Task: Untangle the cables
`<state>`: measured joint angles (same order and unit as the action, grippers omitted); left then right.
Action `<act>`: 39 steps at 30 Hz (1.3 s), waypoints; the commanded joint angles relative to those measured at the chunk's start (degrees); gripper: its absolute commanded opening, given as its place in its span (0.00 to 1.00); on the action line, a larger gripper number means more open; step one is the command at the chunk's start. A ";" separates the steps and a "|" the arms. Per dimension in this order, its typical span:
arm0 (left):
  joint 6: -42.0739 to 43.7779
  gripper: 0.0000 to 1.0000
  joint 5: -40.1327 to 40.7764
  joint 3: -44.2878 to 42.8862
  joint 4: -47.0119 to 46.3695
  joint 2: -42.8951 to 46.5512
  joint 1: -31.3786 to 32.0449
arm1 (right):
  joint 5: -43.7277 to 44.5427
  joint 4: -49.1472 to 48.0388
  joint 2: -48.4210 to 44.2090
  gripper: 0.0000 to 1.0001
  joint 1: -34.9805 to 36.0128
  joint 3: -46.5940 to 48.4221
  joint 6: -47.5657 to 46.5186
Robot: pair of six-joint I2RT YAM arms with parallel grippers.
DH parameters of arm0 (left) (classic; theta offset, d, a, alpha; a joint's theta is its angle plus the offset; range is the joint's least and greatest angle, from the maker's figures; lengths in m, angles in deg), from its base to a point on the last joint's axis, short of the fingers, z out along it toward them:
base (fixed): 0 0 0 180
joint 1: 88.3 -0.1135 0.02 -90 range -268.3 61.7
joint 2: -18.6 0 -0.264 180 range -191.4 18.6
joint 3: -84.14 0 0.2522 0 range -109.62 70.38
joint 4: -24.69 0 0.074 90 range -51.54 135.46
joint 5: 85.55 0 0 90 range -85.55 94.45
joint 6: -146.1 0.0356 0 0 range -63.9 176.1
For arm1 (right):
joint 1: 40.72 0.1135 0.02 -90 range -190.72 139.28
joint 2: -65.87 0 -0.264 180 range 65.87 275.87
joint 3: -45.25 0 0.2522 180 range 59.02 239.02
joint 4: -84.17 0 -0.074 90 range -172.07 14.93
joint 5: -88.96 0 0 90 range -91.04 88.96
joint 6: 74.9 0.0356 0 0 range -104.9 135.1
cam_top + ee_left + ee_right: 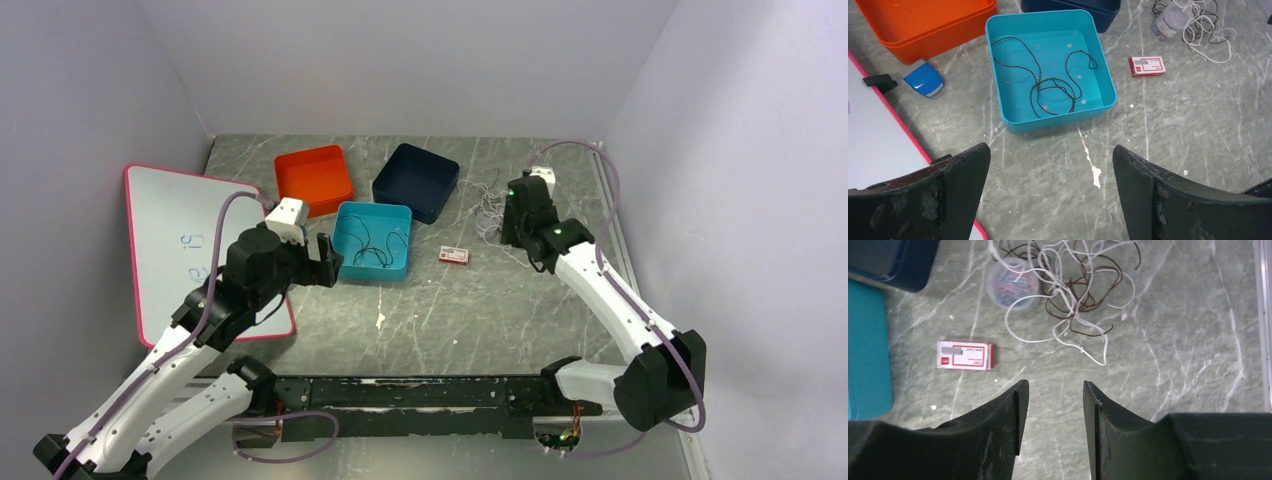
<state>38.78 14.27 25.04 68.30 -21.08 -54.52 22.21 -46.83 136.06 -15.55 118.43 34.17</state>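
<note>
- Top view: the teal square plastic bin (345,212) holds one thin black cable (372,248). The knot of whitish and dark thin cables (488,212) lies on the grey marbled table (440,320), well to the bin's right and past a small red-and-white box (455,255). I judge the job partway done, with one strand sorted and the knot not yet opened.
- Left wrist view: my left gripper (1050,150) hangs on the near side of the bin, jaws spread wide and empty. Here I can best read the black cable's loops. They lie wholly inside the bin and cross themselves.
- Right wrist view: my right gripper (1055,385) hangs to the bin's right, just short of the knot, jaws part-spread with nothing between them. This view shows what the top one blurs: white strands laced over dark ones and draped across a clear round tub of coloured clips (1015,287). One white loop trails toward me. Next I'd have to come down on that loop and pinch it alone.
</note>
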 commanded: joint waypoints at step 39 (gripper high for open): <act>1.66 0.94 -8.93 -0.55 -11.97 -12.34 -0.39 | -18.82 -13.29 33.81 0.43 -9.61 21.20 -13.94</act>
<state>40.44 6.86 26.50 58.68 -33.04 -54.52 1.77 -58.63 167.73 -24.97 136.57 22.48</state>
